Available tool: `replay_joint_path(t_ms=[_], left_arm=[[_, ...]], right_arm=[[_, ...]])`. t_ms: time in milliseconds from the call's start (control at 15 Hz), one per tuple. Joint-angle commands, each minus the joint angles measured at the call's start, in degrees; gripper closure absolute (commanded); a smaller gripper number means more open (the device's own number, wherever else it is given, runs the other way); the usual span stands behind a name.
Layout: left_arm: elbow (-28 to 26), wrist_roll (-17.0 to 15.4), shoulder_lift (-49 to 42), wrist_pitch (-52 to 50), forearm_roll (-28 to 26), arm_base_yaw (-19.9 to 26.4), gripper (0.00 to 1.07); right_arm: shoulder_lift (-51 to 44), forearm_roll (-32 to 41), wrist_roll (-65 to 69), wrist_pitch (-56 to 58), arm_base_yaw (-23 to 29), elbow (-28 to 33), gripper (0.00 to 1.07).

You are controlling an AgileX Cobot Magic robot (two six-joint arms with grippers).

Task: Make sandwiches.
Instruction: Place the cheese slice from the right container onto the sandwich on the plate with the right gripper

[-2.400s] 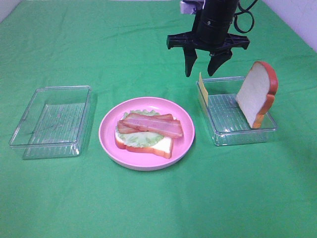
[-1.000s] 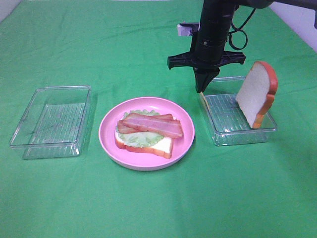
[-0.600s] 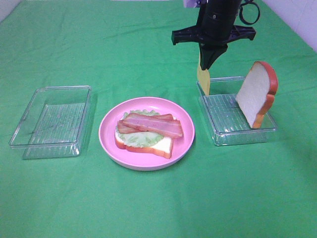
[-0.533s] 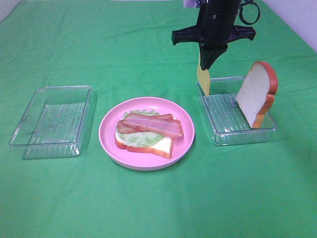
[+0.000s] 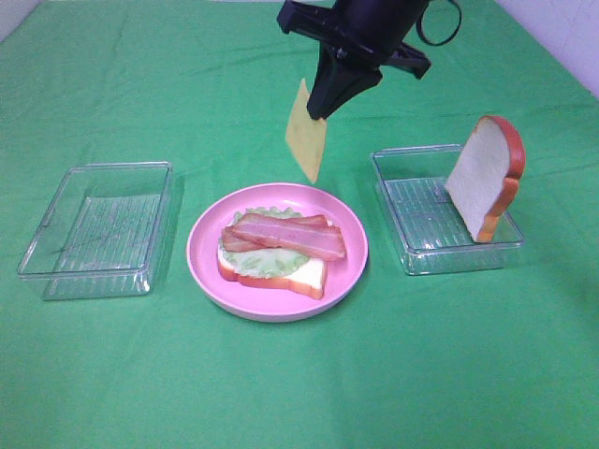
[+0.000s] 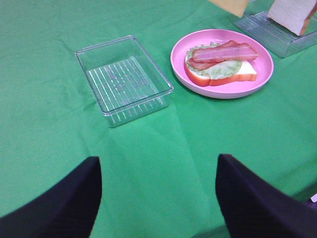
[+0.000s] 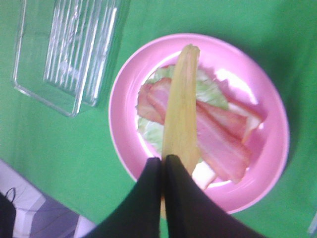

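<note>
On the left of the green surface sits a clear tray; my left gripper hangs wide open, holding nothing. The pink plate carries bread, lettuce and bacon strips. Above its rim, my right gripper pinches the cheese slice tight. The second bread slice leans in the right tray.

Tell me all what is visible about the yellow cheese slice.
The cheese slice is thin, flat and pale yellow, plastic-looking. It hangs edge-down and tilted in the air, pinched at its upper edge by the shut right gripper. It is above the far rim of the pink plate and touches nothing else. The right wrist view shows it edge-on over the bacon.
</note>
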Motion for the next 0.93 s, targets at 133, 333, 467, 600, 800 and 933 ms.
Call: replay_joint_path(t_ms=[133,333,467,600,800,933], left_arm=[[0.06,0.06,-1.03,-0.57,0.17,-0.29,0.42],[0.06,0.06,-1.03,-0.57,0.17,-0.29,0.42],[0.06,0.06,-1.03,-0.57,0.17,-0.29,0.42],[0.06,0.06,-1.03,-0.57,0.17,-0.29,0.42],[0.06,0.06,-1.03,-0.57,0.17,-0.29,0.42],[0.06,0.06,-1.03,-0.57,0.17,-0.29,0.42]], right_arm=[[-0.17,9.68,-7.10,-1.26,-0.11,7.16,1.07],[4.81,24.81,-15.93,-2.92,-0.11,10.49,1.07],[7.56,28.65,-17.99,-2.98,-0.11,10.49,1.07],[8.14,26.41,-15.99,-3.21,-0.11,10.49,1.07],[7.96,17.70,-10.37,-5.50,-0.11,10.49,1.07],[7.91,11.63,-5.90,-6.25,-0.11,10.49,1.07]])
